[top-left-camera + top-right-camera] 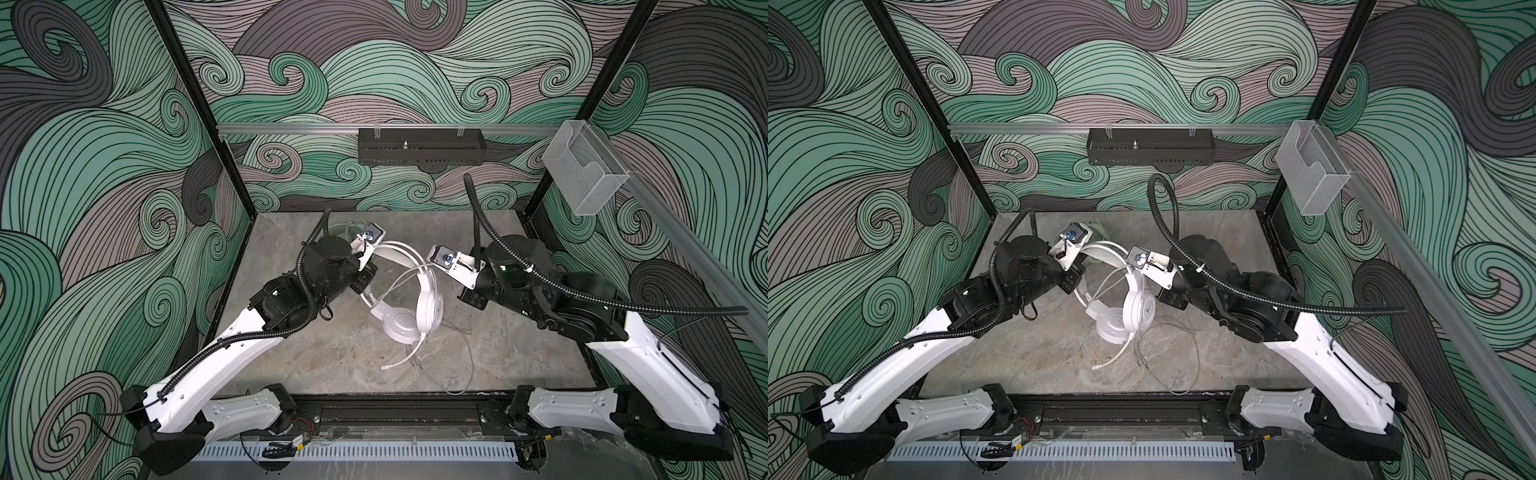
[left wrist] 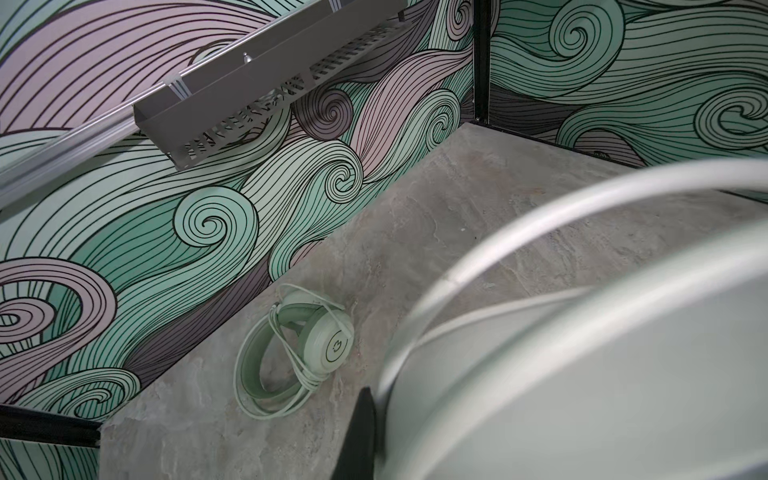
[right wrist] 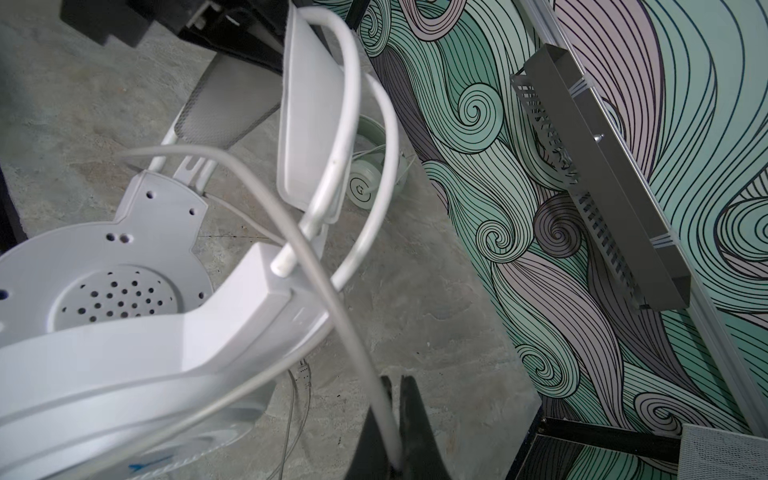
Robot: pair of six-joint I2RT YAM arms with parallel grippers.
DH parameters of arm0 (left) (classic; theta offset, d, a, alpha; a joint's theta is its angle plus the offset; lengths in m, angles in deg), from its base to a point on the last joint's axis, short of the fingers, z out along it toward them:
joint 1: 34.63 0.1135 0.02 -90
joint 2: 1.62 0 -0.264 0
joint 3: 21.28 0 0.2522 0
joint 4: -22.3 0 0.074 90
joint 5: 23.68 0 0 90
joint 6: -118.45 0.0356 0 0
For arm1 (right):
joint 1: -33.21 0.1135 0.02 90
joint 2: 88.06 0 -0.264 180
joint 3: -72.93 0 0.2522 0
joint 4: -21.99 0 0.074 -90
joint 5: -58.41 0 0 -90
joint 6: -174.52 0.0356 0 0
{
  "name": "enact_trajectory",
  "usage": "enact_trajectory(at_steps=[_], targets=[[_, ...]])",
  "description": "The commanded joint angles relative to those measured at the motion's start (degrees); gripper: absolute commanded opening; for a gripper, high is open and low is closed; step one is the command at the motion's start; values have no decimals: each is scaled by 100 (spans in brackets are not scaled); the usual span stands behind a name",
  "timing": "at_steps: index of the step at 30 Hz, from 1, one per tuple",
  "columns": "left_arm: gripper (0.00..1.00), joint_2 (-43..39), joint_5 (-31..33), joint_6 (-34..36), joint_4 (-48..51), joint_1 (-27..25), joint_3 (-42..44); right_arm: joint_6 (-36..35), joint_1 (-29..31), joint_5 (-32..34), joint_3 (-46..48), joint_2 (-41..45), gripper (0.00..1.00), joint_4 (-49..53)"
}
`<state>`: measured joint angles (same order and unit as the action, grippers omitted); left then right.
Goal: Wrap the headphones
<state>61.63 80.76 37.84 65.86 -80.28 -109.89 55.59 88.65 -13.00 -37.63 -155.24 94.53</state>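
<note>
Left fingers [image 2: 360, 432] clenched on the headband of the white headset [image 1: 415, 309], holding it tilted up over the middle of the counter [image 1: 316, 357]. Right fingers [image 3: 401, 399] pinched tight on its thin cable [image 3: 388, 424]; the slack loops loose toward the front edge. Mint headset [image 2: 291, 349] lies at the back by the wall, apart from both arms

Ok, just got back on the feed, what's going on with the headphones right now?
Both arms are on the white headset. The left gripper is shut on its headband, propping it over the table; the right gripper pinches its thin cable. Much of that cable lies loose in front, not yet wound. The mint green headset lies at the back left, cord already wrapped around it.
</note>
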Motion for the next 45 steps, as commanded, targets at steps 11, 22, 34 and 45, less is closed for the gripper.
enact_trajectory(at_steps=[11,22,34,45], targets=[[0,-321,-1244,-1145,-168,146,-453,177,-965,-974,502,258,1,-863],[0,-193,-2051,-1772,-331,144,-1195,561,-1629,-2346,1281,495,16,-2462],[0,206,-2080,-2356,-517,143,-2160,2013,-2074,-3688,2493,961,32,-4681],[0,658,-1576,-2954,-539,144,-3184,2994,-2084,-4085,3490,926,30,-5789]])
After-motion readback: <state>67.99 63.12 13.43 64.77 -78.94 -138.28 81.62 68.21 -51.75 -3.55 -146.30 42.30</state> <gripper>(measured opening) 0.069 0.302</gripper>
